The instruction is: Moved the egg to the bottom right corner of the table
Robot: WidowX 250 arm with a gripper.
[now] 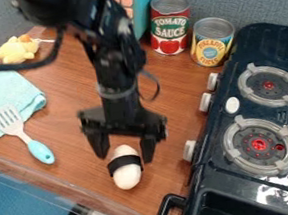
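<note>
The brown table (68,125) runs along the knob side of the black stove (216,194). Left of the stove, the black claw (125,158) has its fingers spread wide, one on each side of the egg's upper end. The blue towel (10,95) lies farther left of the stove, two cans (170,20) (212,39) stand beyond its knobs, and a spatula (22,134) rests partly on the towel. The white egg (127,176), banded in black, lies on the table left of the stove's near knob.

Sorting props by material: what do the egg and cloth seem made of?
The egg looks like smooth plastic or painted wood, unclear which: its white surface is even, softly shaded. The cloth seems soft, matte fabric, given its rounded folds.
</note>
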